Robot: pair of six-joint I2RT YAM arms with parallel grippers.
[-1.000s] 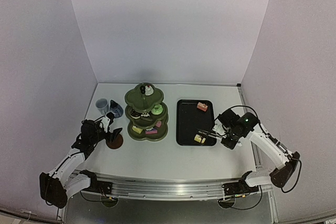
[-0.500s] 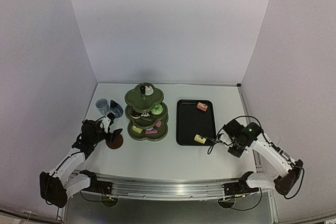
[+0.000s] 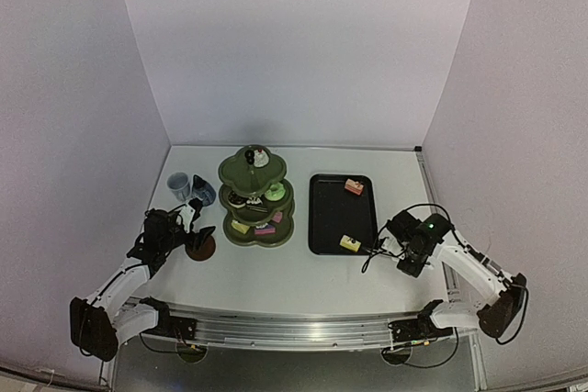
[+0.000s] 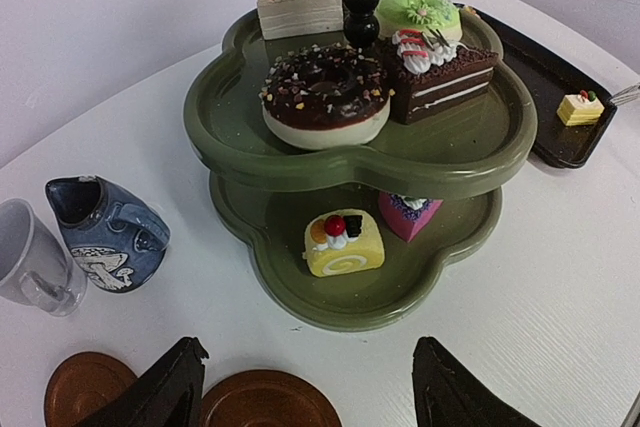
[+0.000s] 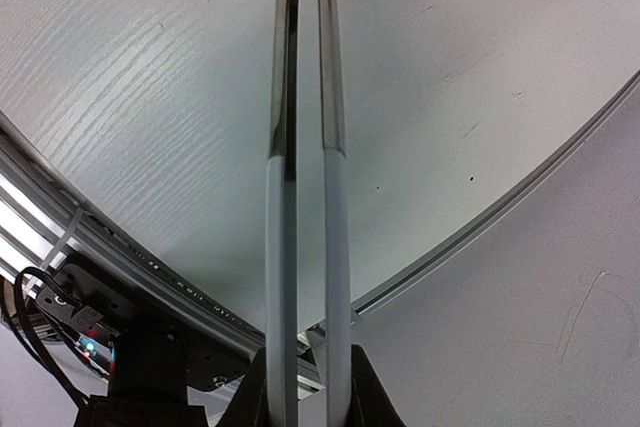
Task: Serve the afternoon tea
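White table [image 3: 303, 273] from above shows your stand [image 3: 256, 195] loaded and a yellow cake [image 3: 349, 243] on the tray [image 3: 322, 218]; left wrist: left tool [image 4: 300, 397] spread open over a saucer [image 4: 265, 402]; right wrist: right tool [image 5: 310, 397] clamps the tongs [image 5: 300, 197], so a weak squeeze could drop that cake mid-carry.

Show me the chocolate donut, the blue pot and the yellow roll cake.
chocolate donut [image 4: 318, 107], left wrist view, sprinkled icing.
blue pot [image 4: 105, 247], left wrist view, painted side.
yellow roll cake [image 4: 345, 259], left wrist view, front face.
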